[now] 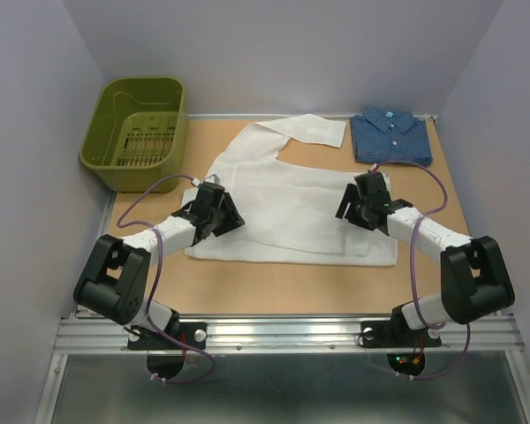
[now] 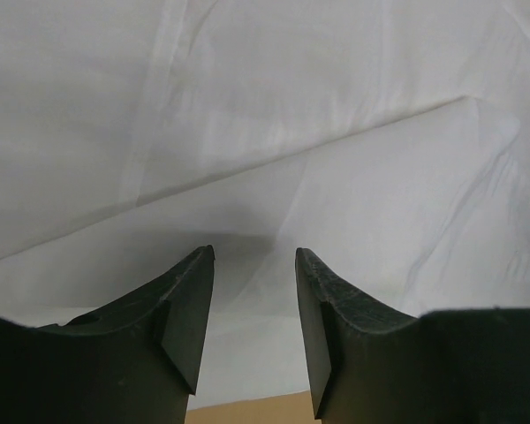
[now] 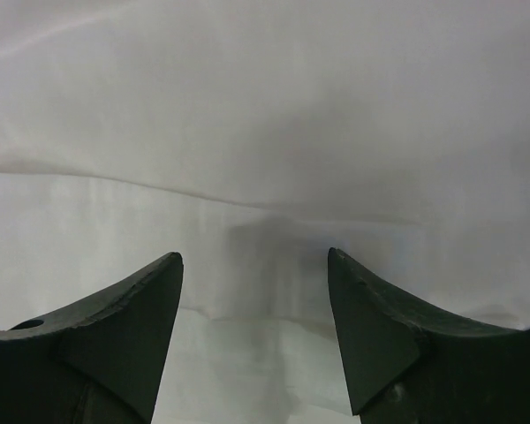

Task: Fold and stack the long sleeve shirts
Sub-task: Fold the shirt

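**Both arms low over the white shirt, jaws open**

Left arm: reaches from the near-left base, forearm angled right and far. The left gripper (image 1: 221,208) sits over the left side of the white shirt (image 1: 291,208). Its jaws stand apart with nothing between them, and the wrist view shows white cloth close beneath.

Right arm: reaches from the near-right base, forearm angled left and far. The right gripper (image 1: 360,201) is over the shirt's right side. Its jaws are also spread wide and empty above creased white cloth.

White shirt: spread flat mid-surface (image 1: 274,287), with one sleeve running far-right to end just beside the blue shirt (image 1: 390,140).

Blue shirt: folded, collar up, at the far-right corner.

Green basket (image 1: 132,175): at the far-left corner.

Writing: a small pale tag (image 1: 389,113) at the blue collar, too small to read.
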### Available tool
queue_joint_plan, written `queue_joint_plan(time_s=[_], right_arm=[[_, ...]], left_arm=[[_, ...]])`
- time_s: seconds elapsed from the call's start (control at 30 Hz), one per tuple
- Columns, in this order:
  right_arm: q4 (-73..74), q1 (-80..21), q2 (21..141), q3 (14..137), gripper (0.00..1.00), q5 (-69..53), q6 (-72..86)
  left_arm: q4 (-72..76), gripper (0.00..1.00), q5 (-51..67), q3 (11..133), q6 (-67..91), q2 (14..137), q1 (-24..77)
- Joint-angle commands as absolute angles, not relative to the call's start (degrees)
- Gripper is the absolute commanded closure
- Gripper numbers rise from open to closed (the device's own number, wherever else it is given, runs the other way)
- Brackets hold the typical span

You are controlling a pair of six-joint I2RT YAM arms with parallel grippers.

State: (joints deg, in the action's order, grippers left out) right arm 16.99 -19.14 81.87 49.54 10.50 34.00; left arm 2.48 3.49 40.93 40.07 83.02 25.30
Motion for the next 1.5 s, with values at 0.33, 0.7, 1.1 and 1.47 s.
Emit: queue_joint_plan(time_s=[0.33, 0.7, 1.1, 1.47], right_arm=[[10.72, -6.69, 70.94, 30.23, 0.32, 5.89, 38.24], [14.33, -6.59, 62.32, 36.92, 0.3, -5.28, 34.88], [25.75, -5.8, 57.84, 35.33, 0.32, 3.6, 42.8], [29.35, -3.69, 57.48, 28.04, 0.39, 5.01, 48.07]], left_arm=[[3.17, 0.5, 1.84, 35.25, 44.91, 83.15, 20.4], [-2.54, 0.42, 2.47, 35.33, 44.11, 68.48, 19.78], [-3.61, 0.46, -2.73, 26.98, 49.48, 62.57, 16.26], [-1.41, 0.47, -1.14, 24.43, 50.01, 66.53, 13.89]])
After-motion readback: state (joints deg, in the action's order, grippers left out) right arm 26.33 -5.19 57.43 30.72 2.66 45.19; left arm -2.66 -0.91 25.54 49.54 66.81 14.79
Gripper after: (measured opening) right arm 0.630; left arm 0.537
